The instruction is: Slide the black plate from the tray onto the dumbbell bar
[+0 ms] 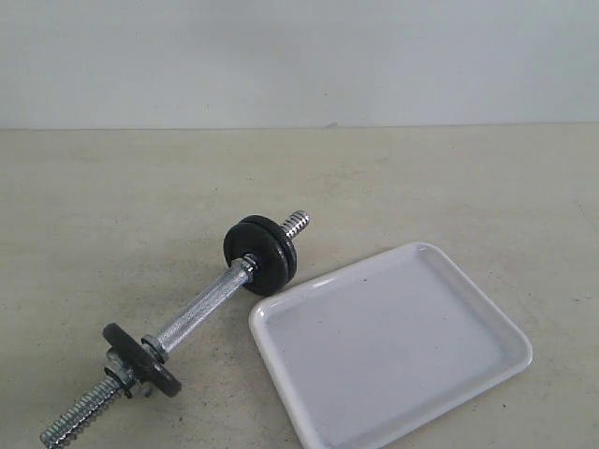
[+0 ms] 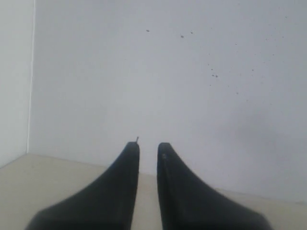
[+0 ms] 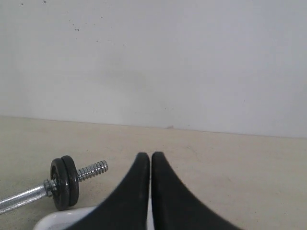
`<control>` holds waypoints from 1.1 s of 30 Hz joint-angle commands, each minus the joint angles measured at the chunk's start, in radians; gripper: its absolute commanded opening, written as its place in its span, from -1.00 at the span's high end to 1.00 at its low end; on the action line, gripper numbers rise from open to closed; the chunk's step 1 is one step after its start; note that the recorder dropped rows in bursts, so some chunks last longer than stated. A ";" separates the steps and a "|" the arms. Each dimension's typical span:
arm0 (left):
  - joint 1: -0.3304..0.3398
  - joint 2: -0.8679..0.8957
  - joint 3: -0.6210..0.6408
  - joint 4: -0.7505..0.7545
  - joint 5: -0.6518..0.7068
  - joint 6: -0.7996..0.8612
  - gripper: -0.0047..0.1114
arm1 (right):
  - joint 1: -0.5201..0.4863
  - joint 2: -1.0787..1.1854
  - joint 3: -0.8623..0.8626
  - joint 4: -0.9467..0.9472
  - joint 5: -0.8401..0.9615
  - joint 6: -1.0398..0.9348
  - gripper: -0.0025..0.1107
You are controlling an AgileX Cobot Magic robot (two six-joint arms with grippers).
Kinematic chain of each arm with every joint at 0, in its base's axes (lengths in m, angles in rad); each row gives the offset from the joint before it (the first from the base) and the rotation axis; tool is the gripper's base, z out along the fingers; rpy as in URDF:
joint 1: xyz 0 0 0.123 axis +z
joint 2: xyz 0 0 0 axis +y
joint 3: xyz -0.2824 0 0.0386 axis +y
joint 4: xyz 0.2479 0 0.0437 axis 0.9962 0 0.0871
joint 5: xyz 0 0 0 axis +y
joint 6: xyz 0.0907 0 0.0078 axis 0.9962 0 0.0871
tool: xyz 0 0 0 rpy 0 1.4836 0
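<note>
The dumbbell bar [image 1: 201, 304] lies slanted on the table, its threaded ends bare. Two black discs sit pressed together at its far end. The outer one, toward the threaded tip, is the black plate [image 1: 257, 224] [image 3: 71, 178]. A single black disc [image 1: 140, 360] with a chrome collar sits near the bar's close end. The white tray [image 1: 393, 346] beside the bar holds nothing. Neither gripper shows in the exterior view. My left gripper [image 2: 148, 149] faces a white wall, its jaws slightly apart and empty. My right gripper [image 3: 150, 159] points level, short of the tray, shut on nothing.
A plain white wall [image 1: 299, 56] rises behind the beige table [image 1: 112, 206]. In the left wrist view only that wall and a strip of table edge [image 2: 57, 172] show.
</note>
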 commanded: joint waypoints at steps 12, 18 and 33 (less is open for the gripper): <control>0.022 -0.006 0.004 -0.007 0.009 0.044 0.69 | -0.005 -0.004 -0.001 -0.005 -0.004 0.002 0.96; 0.022 -0.006 0.004 -0.282 0.140 0.562 0.69 | -0.005 -0.004 -0.001 -0.005 -0.004 0.002 0.96; 0.022 -0.006 0.004 -1.002 0.233 1.498 0.69 | -0.005 -0.004 -0.001 -0.005 -0.004 0.002 0.96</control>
